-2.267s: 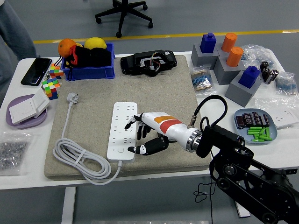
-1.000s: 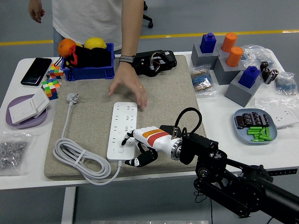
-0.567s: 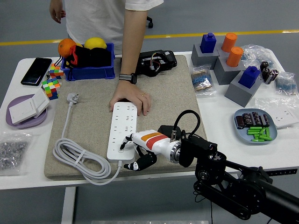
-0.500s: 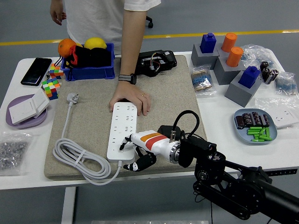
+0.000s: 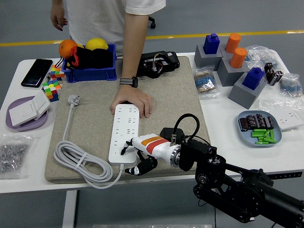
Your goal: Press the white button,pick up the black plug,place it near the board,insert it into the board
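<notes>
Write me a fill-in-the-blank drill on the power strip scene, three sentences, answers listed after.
1. The robot's right hand has its fingertips on the ____ end of the white power strip.
2. The person's hand lies on the strip's ____ end.
3. The strip's white plug lies loose on the grey mat, to the ____ of the strip.

Missing words: near; far; left

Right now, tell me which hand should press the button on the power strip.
The right hand. Its fingers already reach over the near end of the white power strip, where the button sits. The left arm is not in view. A person's hand holds the strip's far end.
</notes>
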`<state>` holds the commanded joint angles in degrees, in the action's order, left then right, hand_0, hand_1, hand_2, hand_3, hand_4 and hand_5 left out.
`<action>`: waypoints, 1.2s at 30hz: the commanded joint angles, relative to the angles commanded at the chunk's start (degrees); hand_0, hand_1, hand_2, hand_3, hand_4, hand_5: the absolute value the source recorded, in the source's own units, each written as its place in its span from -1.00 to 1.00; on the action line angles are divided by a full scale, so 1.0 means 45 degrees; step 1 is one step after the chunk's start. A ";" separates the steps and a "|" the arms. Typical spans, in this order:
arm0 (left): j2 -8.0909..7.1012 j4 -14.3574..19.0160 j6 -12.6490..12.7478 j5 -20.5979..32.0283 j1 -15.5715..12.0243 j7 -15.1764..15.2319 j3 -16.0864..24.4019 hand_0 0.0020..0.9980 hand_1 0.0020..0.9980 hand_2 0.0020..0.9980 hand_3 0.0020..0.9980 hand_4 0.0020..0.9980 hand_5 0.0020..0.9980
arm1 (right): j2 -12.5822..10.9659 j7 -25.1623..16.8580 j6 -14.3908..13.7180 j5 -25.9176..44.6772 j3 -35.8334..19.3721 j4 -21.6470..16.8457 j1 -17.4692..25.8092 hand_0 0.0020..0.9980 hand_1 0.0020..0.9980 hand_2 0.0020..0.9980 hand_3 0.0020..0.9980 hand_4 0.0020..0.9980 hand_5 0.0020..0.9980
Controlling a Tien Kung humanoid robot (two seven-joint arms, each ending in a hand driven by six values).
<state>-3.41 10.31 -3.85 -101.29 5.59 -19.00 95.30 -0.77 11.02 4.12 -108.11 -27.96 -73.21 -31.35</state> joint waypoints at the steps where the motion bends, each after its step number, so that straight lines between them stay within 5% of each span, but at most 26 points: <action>1: -0.0001 0.0000 0.0000 -0.0019 -0.0004 -0.0005 0.0019 0.42 0.37 0.26 0.41 0.14 -0.56 | -0.0003 -0.0011 -0.0011 -0.0003 0.0012 0.0015 -0.0010 -1.00 -0.95 -0.67 0.35 0.64 -0.22; 12: 0.0001 0.0000 -0.0007 -0.0039 0.0003 -0.0004 0.0010 0.42 0.37 0.26 0.41 0.14 -0.56 | -0.0021 -0.0075 -0.0075 -0.0039 0.0120 0.0165 0.0027 -1.00 -0.95 -0.67 0.35 0.64 -0.22; 25: 0.0012 0.0000 -0.0015 -0.0060 -0.0018 0.0005 0.0033 0.42 0.37 0.26 0.41 0.13 -0.56 | -0.0293 -0.0093 0.0135 0.0187 -0.1061 -0.1977 0.0298 -1.00 -0.95 -0.67 0.35 0.64 -0.22; 34: 0.0036 0.0000 -0.0009 -0.0017 -0.0012 0.0016 0.0008 0.41 0.37 0.26 0.41 0.14 -0.56 | -0.0522 -0.1054 0.0375 0.0009 -0.2695 -0.2072 0.0819 -0.88 -0.82 -0.65 0.34 0.63 -0.22; 35: 0.0043 0.0000 -0.0002 0.0007 -0.0007 0.0014 0.0003 0.41 0.37 0.27 0.41 0.14 -0.56 | -0.0562 -0.1164 0.0402 -0.0068 -0.2975 -0.2040 0.0935 -0.12 -0.28 -0.16 0.29 0.65 -0.26; 36: 0.0048 0.0000 0.0001 0.0012 -0.0008 0.0011 0.0007 0.41 0.37 0.27 0.41 0.14 -0.56 | -0.0601 -0.1258 0.0433 -0.0111 -0.3295 -0.2017 0.1044 -0.12 -0.28 -0.16 0.29 0.65 -0.26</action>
<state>-3.20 10.31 -3.84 -101.24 5.55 -18.95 95.33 -3.47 5.36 6.06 -108.61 -42.79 -82.29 -26.65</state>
